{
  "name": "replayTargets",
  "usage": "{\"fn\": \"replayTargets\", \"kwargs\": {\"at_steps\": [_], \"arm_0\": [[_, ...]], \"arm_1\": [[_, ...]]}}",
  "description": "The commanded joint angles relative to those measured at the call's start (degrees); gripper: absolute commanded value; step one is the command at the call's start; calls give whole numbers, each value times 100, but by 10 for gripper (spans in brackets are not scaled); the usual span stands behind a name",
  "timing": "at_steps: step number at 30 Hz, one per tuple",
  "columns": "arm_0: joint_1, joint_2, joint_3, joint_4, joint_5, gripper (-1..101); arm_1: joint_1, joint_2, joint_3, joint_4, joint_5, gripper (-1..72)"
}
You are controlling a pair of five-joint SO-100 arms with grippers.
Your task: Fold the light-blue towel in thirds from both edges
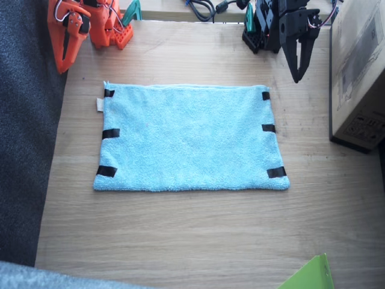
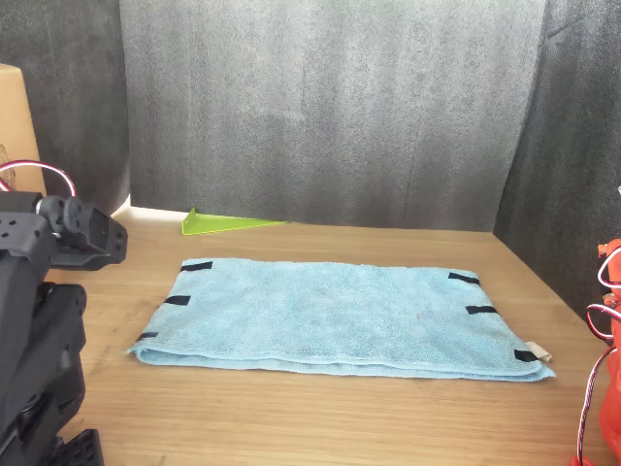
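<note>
The light-blue towel [image 1: 189,138] [image 2: 340,316] lies spread flat in the middle of the wooden table [image 1: 180,235]. Black tape strips mark its two short edges [image 1: 110,133] [image 1: 268,127], and a small white tag [image 1: 100,105] sticks out at one corner. My left gripper [image 1: 297,77], black, hangs shut and pointing down beyond the towel's far corner, clear of the cloth. My right gripper [image 1: 64,67], orange, is shut and parked off the other far corner, holding nothing. In the front view only the arms' bodies show: the left arm [image 2: 39,320] and the right arm [image 2: 606,388].
A cardboard box [image 1: 361,72] [image 2: 15,126] stands beside the left arm. A lime-green sheet corner [image 1: 310,276] [image 2: 228,224] lies at the table's edge. Cables [image 1: 201,7] run along the back edge between the two arm bases. Dark fabric [image 1: 24,150] borders the table on the right arm's side.
</note>
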Motion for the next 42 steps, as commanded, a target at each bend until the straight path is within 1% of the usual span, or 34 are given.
{"fn": "replayTargets", "kwargs": {"at_steps": [1, 18, 21, 28, 34, 42], "arm_0": [[88, 26, 44, 9, 44, -3], [88, 26, 44, 9, 35, -3], [62, 26, 44, 9, 70, -3], [-53, 26, 35, 44, 158, -3], [176, 26, -123, 79, 229, -4], [176, 0, -483, 308, 290, -4]], "arm_1": [[132, 26, 53, -105, 35, 0], [132, 26, 53, -123, 26, 0], [123, 26, 70, -185, -18, 2], [246, -44, -62, -79, -334, 0], [246, -510, -378, -70, -457, -1], [413, -1784, -1433, -97, -378, -1]]}}
